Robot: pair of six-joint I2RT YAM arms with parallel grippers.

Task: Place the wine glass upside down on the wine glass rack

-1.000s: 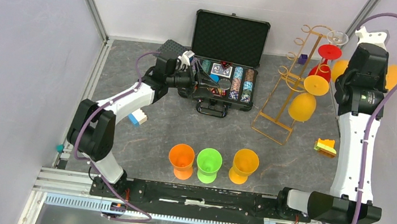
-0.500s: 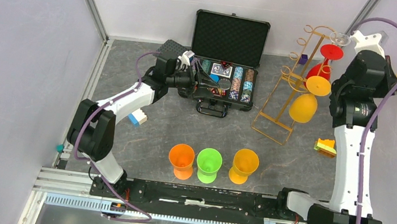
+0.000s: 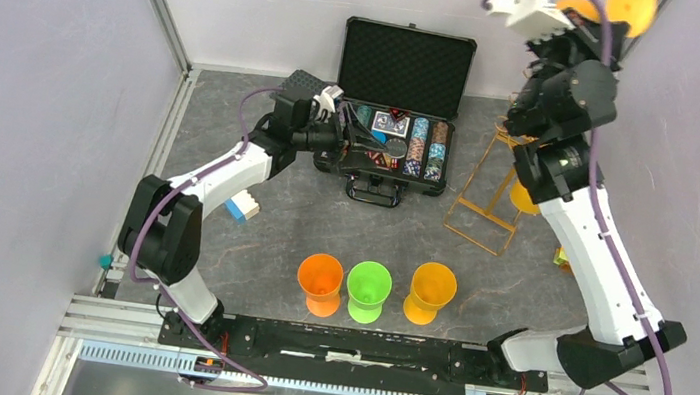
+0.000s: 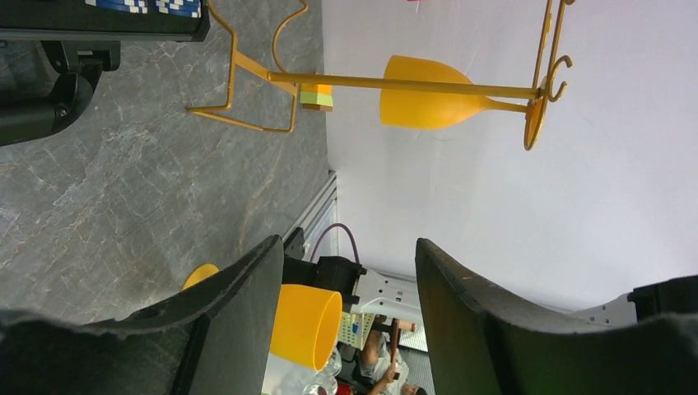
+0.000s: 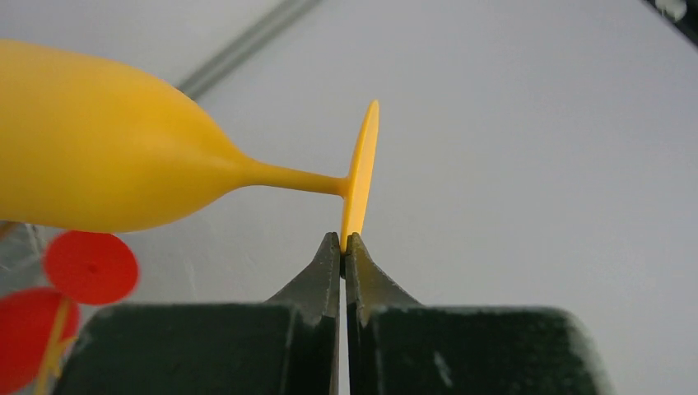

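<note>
Wine glass (image 5: 107, 173), yellow plastic, pinched at very rim of foot disc between right gripper (image 5: 343, 243) fingertips, jaws pressed together on thin disc edge. Lying sideways in wrist view: bowl off to left, stem level, foot edge-on just above tips. Only foot rim in contact; bowl and stem clear of fingers. From top camera, held high near back wall, above and behind wine glass rack (image 3: 490, 190), apparently not touching it (arm blocks most of rack top). Red glass foot (image 5: 90, 267) at lower left of right wrist view, below yellow bowl. Left gripper (image 4: 346, 247) spread wide, nothing between jaws, raised well above table near open poker chip case (image 3: 408, 64), well apart from held glass. Through left wrist camera: rack rail with second yellow glass (image 4: 428, 103) hanging upside down by foot. On table near arm bases, row of three cups: orange cup (image 3: 321, 280), green cup (image 3: 367, 288), yellow cup (image 3: 431, 290).
</note>
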